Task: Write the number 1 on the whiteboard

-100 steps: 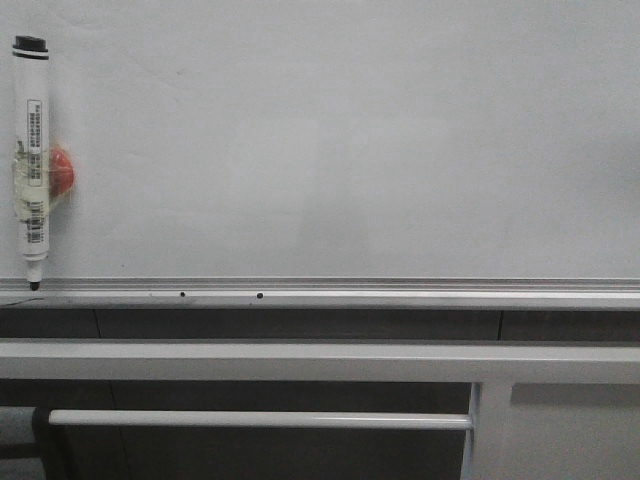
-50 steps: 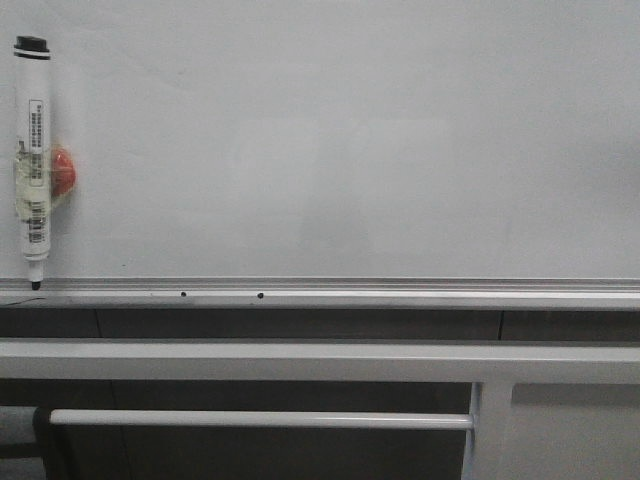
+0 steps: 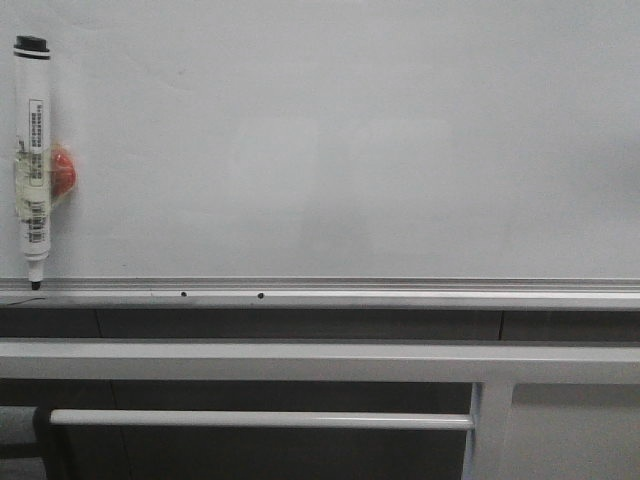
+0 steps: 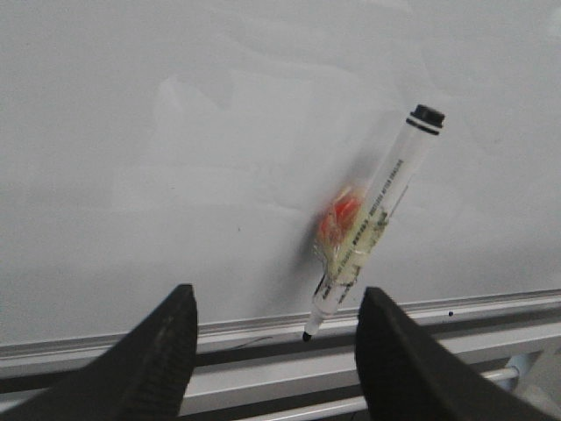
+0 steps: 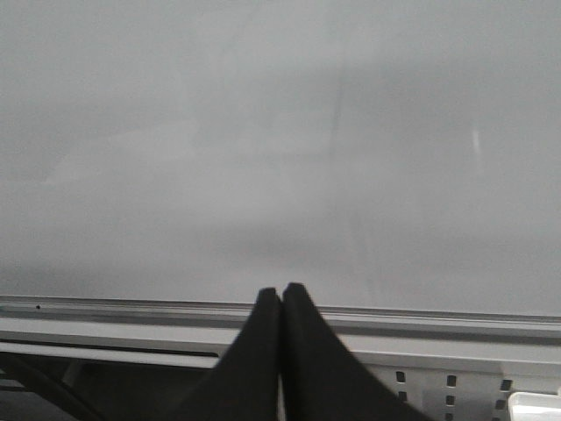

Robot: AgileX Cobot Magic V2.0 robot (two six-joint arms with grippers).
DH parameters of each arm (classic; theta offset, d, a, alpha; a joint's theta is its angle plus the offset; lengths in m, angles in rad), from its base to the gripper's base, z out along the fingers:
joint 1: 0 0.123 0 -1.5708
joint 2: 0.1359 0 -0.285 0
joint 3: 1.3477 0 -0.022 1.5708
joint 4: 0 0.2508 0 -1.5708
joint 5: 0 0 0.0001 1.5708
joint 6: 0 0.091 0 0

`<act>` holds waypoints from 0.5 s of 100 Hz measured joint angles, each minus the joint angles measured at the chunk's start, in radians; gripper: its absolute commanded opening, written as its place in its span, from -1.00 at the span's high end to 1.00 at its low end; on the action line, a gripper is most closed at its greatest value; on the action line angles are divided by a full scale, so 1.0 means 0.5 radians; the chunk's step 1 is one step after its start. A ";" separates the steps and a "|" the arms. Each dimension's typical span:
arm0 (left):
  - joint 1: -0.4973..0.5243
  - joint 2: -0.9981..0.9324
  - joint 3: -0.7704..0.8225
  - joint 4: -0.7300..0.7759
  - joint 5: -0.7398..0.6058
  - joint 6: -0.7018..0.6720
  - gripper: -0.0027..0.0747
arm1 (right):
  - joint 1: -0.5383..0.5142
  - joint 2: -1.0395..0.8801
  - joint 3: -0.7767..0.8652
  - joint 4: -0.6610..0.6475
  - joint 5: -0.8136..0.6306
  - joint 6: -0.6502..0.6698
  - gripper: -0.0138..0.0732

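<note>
The whiteboard [image 3: 340,140] fills the front view, plain white, with its silver bottom rail [image 3: 400,293] carrying two small dark holes. No number 1 stroke shows on it in any view. A white marker pen [image 3: 30,160] stands tip down against the board at far left, with a red piece taped to it. It also shows in the left wrist view [image 4: 372,219]. My left gripper [image 4: 276,303] is open and empty, short of the board, the pen's tip between its fingers in view. My right gripper [image 5: 280,294] is shut and empty, facing the board [image 5: 280,132].
Grey metal frame bars [image 3: 300,360] run below the rail, with a thin rod [image 3: 260,420] lower down. A perforated grey bracket [image 5: 456,386] shows in the right wrist view.
</note>
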 measured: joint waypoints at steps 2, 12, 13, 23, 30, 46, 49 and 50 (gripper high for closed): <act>-0.013 0.000 0.008 0.000 0.000 0.004 -0.02 | 0.000 0.000 0.000 0.005 0.000 0.000 0.83; -0.067 0.000 0.047 0.003 -0.023 0.008 -0.02 | 0.000 0.000 0.000 0.018 0.007 0.000 0.83; -0.071 0.000 0.054 0.003 -0.028 0.008 -0.02 | 0.000 0.000 0.000 0.019 0.007 0.000 0.83; -0.139 0.000 0.097 0.003 -0.120 0.008 -0.02 | 0.000 0.000 0.000 0.023 0.014 0.000 0.83; -0.183 0.000 0.125 0.003 -0.189 0.009 -0.02 | 0.000 0.000 0.000 0.023 0.023 0.000 0.83; -0.242 0.021 0.150 0.017 -0.303 0.012 -0.02 | 0.000 0.000 0.000 0.023 0.035 0.000 0.83; -0.247 0.040 0.150 0.016 -0.332 0.012 -0.02 | 0.000 0.000 0.000 0.024 0.035 0.000 0.83; -0.247 0.047 0.150 0.018 -0.337 0.012 -0.02 | 0.002 0.000 0.000 0.024 0.035 0.000 0.83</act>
